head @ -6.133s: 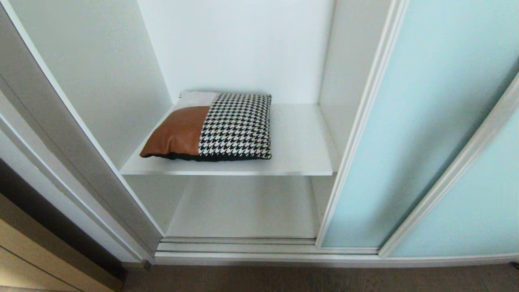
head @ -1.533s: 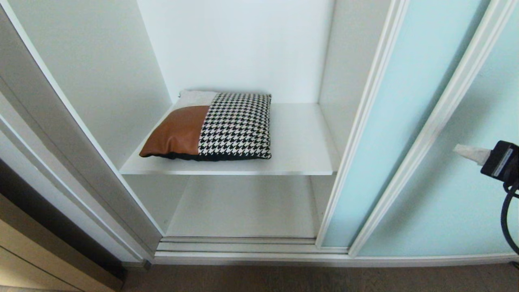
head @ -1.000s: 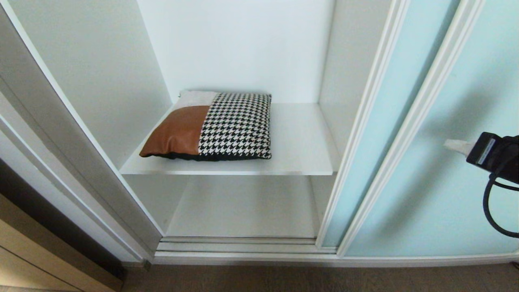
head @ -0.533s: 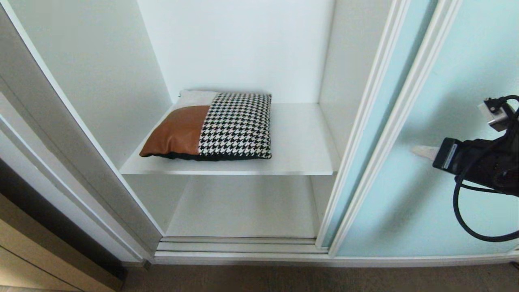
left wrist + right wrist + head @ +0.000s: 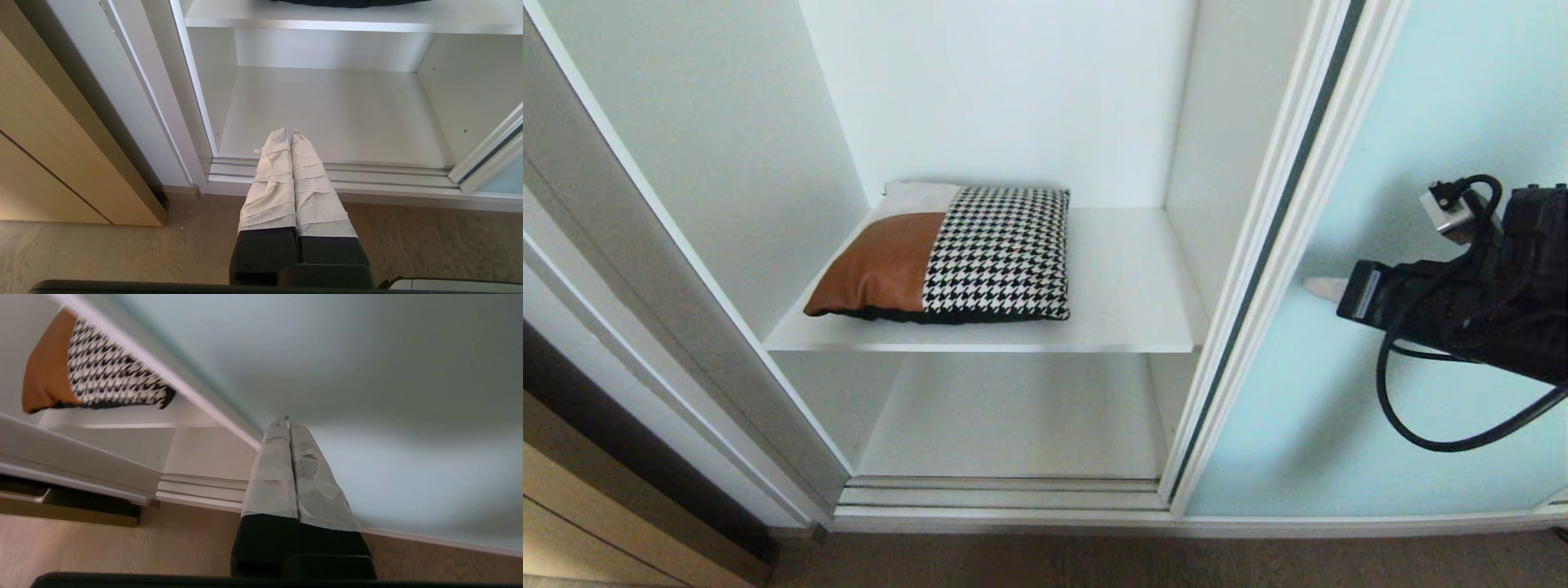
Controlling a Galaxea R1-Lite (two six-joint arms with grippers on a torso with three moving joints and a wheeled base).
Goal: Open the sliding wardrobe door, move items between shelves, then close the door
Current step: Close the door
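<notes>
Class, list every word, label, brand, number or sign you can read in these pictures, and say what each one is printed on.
None can be read.
A pale label on the black body of the right end effector: too small to read.
The cushion, the shelves and the sliding wardrobe door carry no lettering.
The left end effector, shut and taped, shows none either.

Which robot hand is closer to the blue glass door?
The right. The right gripper, shut, has its tip at the sliding wardrobe door, near its frame edge. The left gripper, also shut, hangs low over the floor before the open wardrobe, away from the glass.
</notes>
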